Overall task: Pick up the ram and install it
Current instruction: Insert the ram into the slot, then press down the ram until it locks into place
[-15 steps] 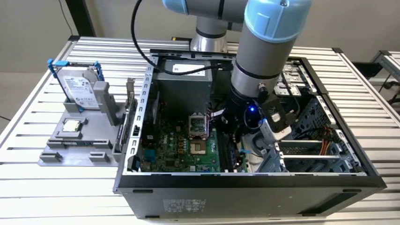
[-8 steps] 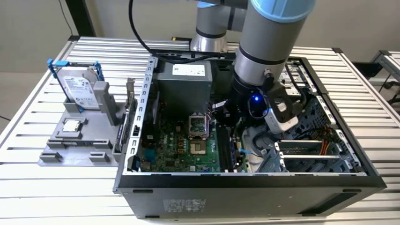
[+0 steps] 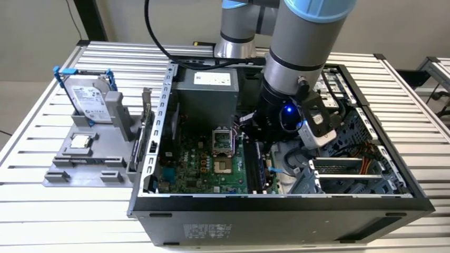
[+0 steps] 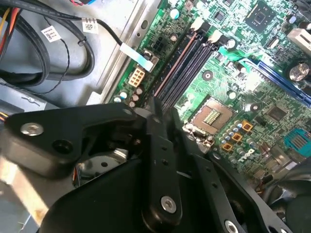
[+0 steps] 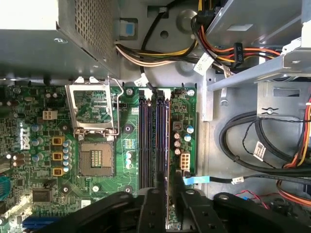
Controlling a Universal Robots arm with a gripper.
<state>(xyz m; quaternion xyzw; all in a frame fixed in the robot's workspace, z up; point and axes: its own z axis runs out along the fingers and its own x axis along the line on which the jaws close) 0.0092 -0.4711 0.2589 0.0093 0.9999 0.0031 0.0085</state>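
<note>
Slatted metal worktop [image 3: 63, 211] carries an open computer case [image 3: 281, 211] at centre; a grey parts stand [image 3: 88, 168] sits just beside it, on the exterior view's left.

**Open computer case at centre, parts stand to its left**

In the exterior view the computer case [image 3: 281, 203] lies open on the bench [image 3: 49, 221], filling the centre and right of the frame. The motherboard [image 3: 204, 163] sits inside its left half, the power supply [image 3: 204, 92] behind it. At left, a parts stand [image 3: 84, 163] carries the hard drive [image 3: 91, 103], with the processor chip [image 3: 81, 140] in front.
</note>
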